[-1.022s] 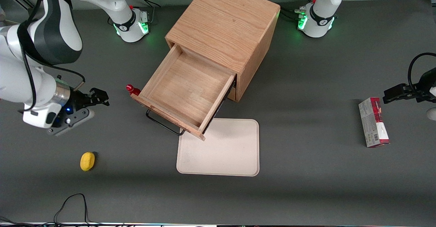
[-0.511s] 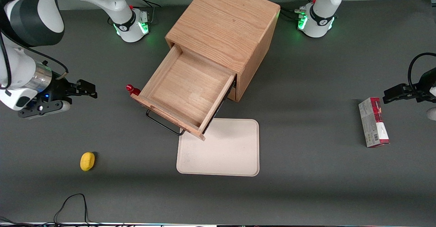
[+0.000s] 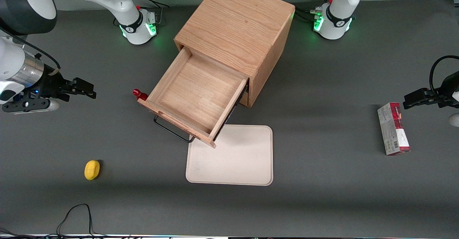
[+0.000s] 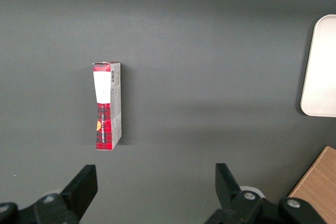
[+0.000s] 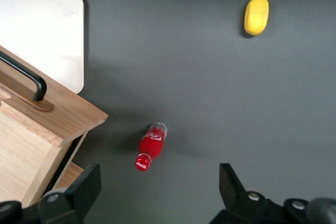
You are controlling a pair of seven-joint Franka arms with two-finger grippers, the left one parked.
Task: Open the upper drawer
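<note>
The drawer (image 3: 195, 97) is pulled well out, so the job looks done. The gripper (image 3: 80, 87) (wide open, nothing held) is kept well apart.

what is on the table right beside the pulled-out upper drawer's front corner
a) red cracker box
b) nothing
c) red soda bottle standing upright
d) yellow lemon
c: a red soda bottle stands upright by the corner of the upper drawer, while the gripper, open, hovers apart from it toward the working arm's end of the table.
</note>
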